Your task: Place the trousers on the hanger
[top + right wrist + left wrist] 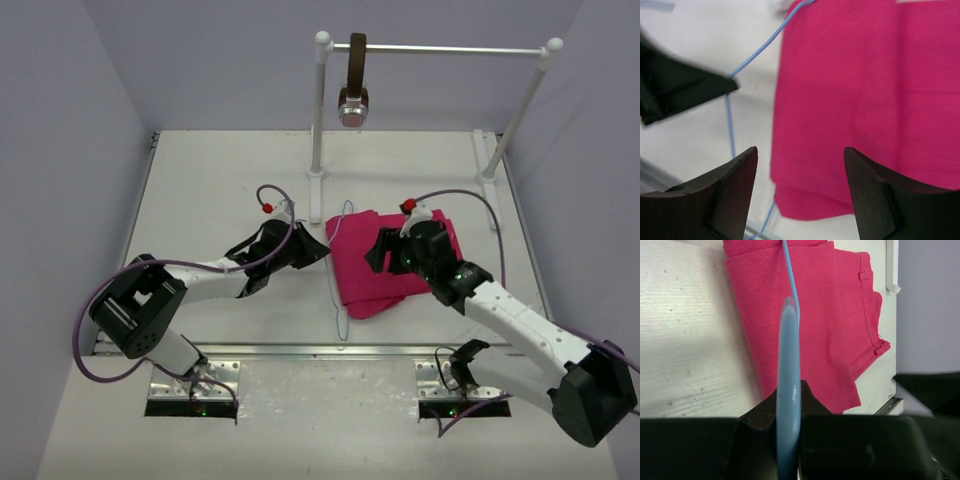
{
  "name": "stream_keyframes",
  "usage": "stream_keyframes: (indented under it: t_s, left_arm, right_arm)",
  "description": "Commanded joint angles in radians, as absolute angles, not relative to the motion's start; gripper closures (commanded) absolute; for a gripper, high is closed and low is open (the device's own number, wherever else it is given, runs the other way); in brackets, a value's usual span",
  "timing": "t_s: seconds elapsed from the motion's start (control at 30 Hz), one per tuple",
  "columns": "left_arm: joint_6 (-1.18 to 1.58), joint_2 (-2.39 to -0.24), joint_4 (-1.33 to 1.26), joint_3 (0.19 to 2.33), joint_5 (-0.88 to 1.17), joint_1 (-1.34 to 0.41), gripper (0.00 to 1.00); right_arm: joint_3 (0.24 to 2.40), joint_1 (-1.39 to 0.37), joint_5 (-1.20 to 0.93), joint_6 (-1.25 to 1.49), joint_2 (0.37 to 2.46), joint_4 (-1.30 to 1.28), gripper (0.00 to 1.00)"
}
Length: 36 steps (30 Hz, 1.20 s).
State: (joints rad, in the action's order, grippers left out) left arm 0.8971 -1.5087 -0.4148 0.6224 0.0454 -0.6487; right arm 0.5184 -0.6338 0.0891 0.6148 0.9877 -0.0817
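The magenta trousers (385,268) lie folded on the table, right of centre. The thin pale blue hanger (335,295) lies along their left edge, partly under the cloth. My left gripper (322,250) is shut on the hanger (789,365); the blue bar runs up between its jaws towards the trousers (830,325). My right gripper (386,250) hovers over the trousers, open with nothing between its fingers. In the right wrist view the gripper (800,150) frames the folded lower corner of the trousers (865,100). The hanger wire (730,125) shows to their left.
A white garment rack with a metal rod (440,48) stands at the back of the table. A pair of brown and silver headphones hangs from the rod. The rack's left post foot (316,190) is close behind the trousers.
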Motion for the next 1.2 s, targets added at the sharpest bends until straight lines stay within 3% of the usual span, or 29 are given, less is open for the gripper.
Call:
stream_keyframes:
  t_s: [0.0,0.43,0.7,0.77,0.83,0.87,1.17]
  left_arm:
    - [0.91,-1.495,-0.417,0.624,0.007,-0.655,1.0]
    - [0.907,-1.443,-0.405,0.588,-0.029,-0.657,1.0]
    - [0.9,-1.457,-0.445,0.564,-0.007,-0.657,1.0]
    - [0.894,-1.459,-0.442,0.563,-0.006,-0.657,1.0]
    - [0.893,-1.454,-0.434,0.563,-0.015,-0.657,1.0]
    - [0.893,-1.451,-0.416,0.563,-0.033,-0.657,1.0]
    - [0.868,-1.399,-0.248,0.591,-0.162,-0.653,1.0]
  right_arm:
    - [0.703,-0.436,-0.037,0.421,1.178,-0.327,0.3]
    - [0.91,-0.356,-0.136,0.268,1.578,-0.314,0.38]
    - [0.972,-0.354,-0.08,0.271,1.706,-0.313,0.28]
    - [0.985,-0.356,-0.13,0.267,1.721,-0.316,0.41]
    - [0.985,-0.356,-0.161,0.274,1.708,-0.316,0.74]
    - [0.973,-0.362,-0.158,0.28,1.673,-0.322,0.99]
    - [0.983,-0.387,-0.091,0.334,1.296,-0.49,1.0]
